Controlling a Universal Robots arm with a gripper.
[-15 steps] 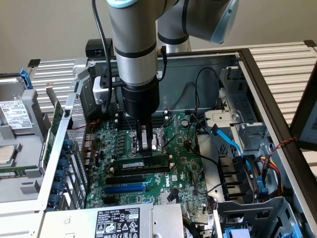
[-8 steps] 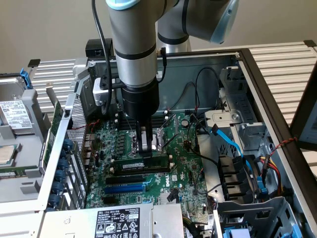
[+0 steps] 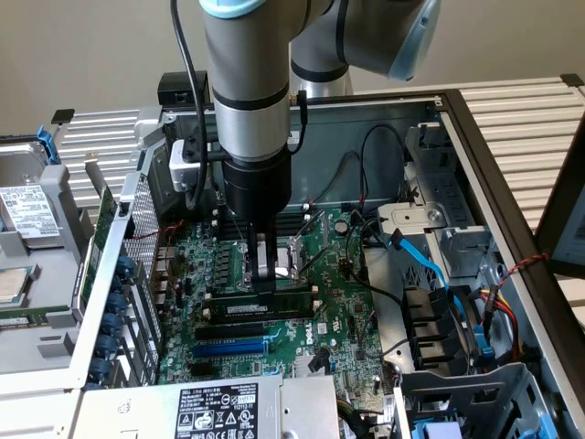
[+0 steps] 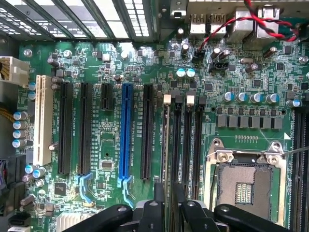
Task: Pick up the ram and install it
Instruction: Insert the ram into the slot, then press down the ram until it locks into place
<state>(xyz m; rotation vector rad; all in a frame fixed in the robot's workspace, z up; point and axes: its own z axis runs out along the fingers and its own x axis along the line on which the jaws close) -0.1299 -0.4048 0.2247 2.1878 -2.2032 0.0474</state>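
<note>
The ram (image 3: 274, 304) is a long green stick with black chips and a white label. It stands on edge along the black memory slots (image 4: 193, 145), just beside the CPU socket (image 3: 291, 251). My gripper (image 3: 265, 285) comes straight down onto its middle and is shut on it. In the wrist view the ram (image 4: 169, 191) runs edge-on between my two dark fingers (image 4: 158, 195), lined up with the slot nearest the long black expansion slot. Whether it is pressed fully into the slot cannot be told.
A long blue expansion slot (image 3: 228, 347) lies parallel to the ram, nearer the power supply (image 3: 215, 412). Black and blue cables (image 3: 420, 256) hang by the drive bays at the exterior view's right. The open CPU socket (image 4: 244, 186) sits next to the memory slots.
</note>
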